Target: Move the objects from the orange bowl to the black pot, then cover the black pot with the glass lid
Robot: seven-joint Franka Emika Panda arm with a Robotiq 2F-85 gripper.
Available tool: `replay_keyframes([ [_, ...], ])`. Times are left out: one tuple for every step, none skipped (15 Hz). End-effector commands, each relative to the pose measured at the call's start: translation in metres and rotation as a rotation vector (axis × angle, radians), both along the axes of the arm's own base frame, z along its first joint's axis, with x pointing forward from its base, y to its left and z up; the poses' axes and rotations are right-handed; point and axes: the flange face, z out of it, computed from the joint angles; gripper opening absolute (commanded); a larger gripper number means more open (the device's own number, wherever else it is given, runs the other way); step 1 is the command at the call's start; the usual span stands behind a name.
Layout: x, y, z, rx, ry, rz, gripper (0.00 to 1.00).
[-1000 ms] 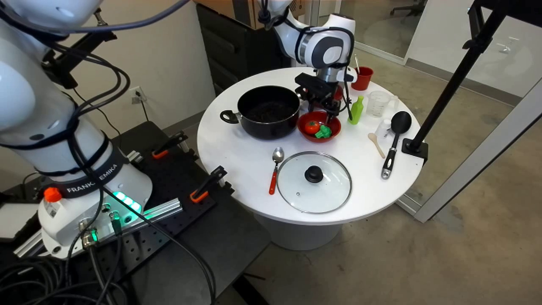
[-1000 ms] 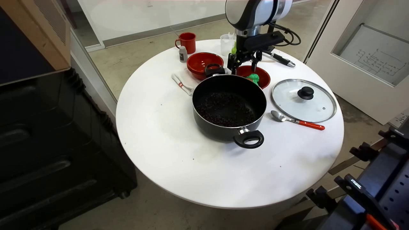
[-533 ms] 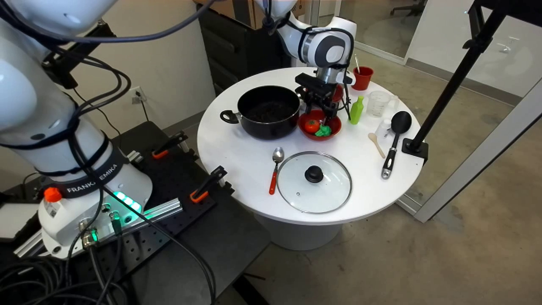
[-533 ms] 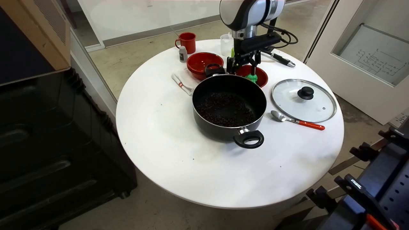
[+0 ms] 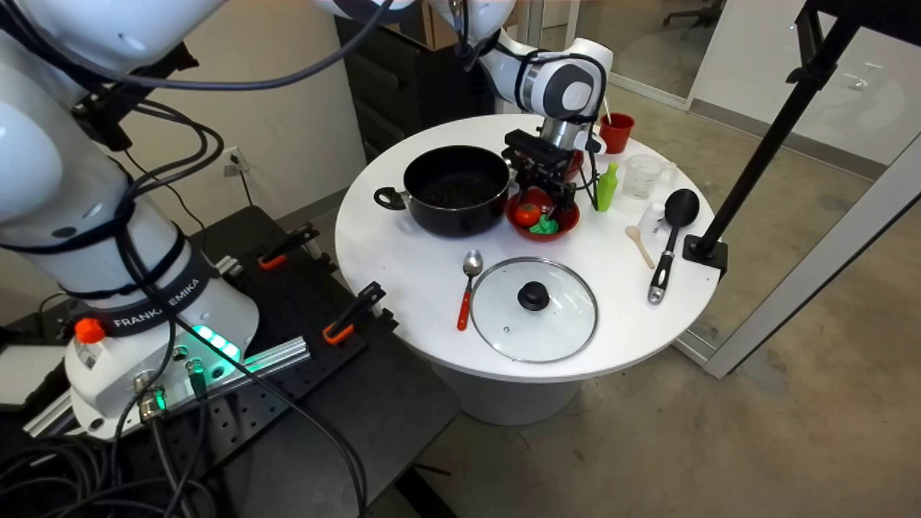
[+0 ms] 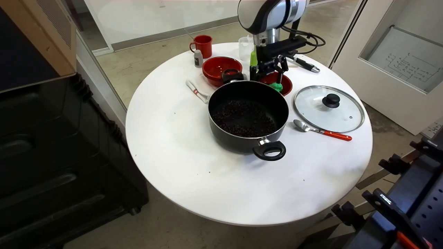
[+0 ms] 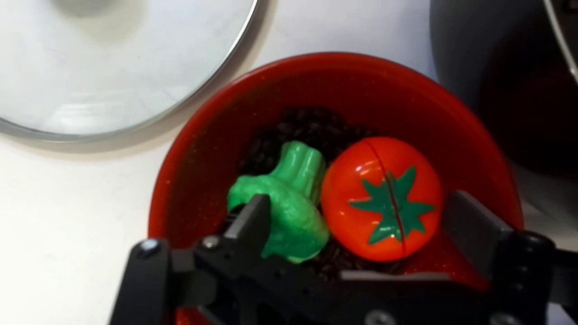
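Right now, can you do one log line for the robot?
jaws: open, at bowl; broccoli, tomato: inside bowl; pot: uncovered; lid: flat on table

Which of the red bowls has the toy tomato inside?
The bowl below the open gripper, nearest the glass lid: the tomato lies in it beside green broccoli. The stacked bowls near the red mug show no tomato.

Wrist view overlooks bowl [image 7: 388, 92], apparently steeply.
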Motion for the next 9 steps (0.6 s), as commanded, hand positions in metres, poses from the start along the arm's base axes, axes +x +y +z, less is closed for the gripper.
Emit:
replay_keyframes([
  [0.003,-0.010,-0.010,-0.016,0.027,-0.022,1.00],
  [0.003,-0.013,-0.010,-0.020,0.025,-0.023,0.88],
  [0.004,-0.015,-0.010,-0.023,0.023,-0.024,0.72],
  [0.004,-0.017,-0.009,-0.026,0.020,-0.024,0.66],
  [0.004,-0.019,-0.009,-0.027,0.017,-0.025,0.58],
  [0.005,-0.021,-0.009,-0.030,0.017,-0.025,0.50],
  [0.005,-0.022,-0.008,-0.031,0.014,-0.026,0.43],
  [0.005,-0.023,-0.007,-0.032,0.012,-0.027,0.34],
  [0.005,-0.025,-0.007,-0.033,0.009,-0.029,0.28],
])
